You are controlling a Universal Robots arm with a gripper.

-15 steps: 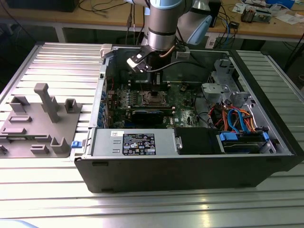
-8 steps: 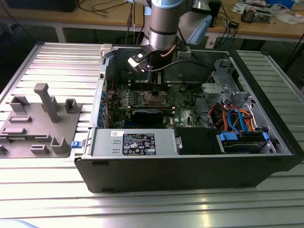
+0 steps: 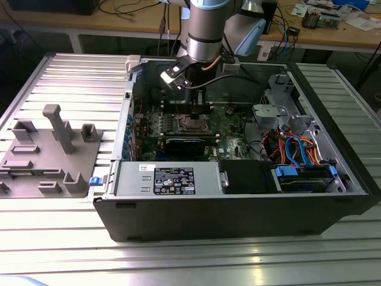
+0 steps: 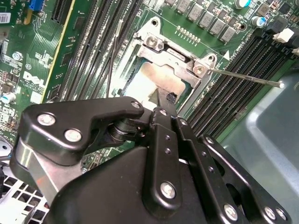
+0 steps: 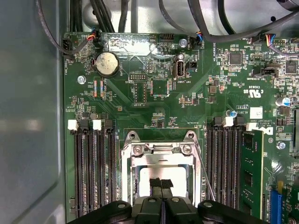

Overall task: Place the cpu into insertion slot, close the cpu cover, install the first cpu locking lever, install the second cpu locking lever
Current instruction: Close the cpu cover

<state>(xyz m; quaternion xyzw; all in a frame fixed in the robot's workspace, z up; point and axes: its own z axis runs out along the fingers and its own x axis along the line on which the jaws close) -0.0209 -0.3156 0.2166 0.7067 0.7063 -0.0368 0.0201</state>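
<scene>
The insertion slot sits mid-board inside the open computer case. In both wrist views the silvery cpu cover lies down over it, and the cpu's grey metal top shows through its window. My gripper hangs straight over the cpu, shut, its black fingertips pressed together with nothing between them. One thin wire lever juts out beside the socket over the memory slots. A second thin lever runs along the socket's other side.
Long black memory slots flank the socket on both sides, one holding a green module. Black cables cross above the board. The case wall stands close by. A grey fixture tray lies at the exterior view's left.
</scene>
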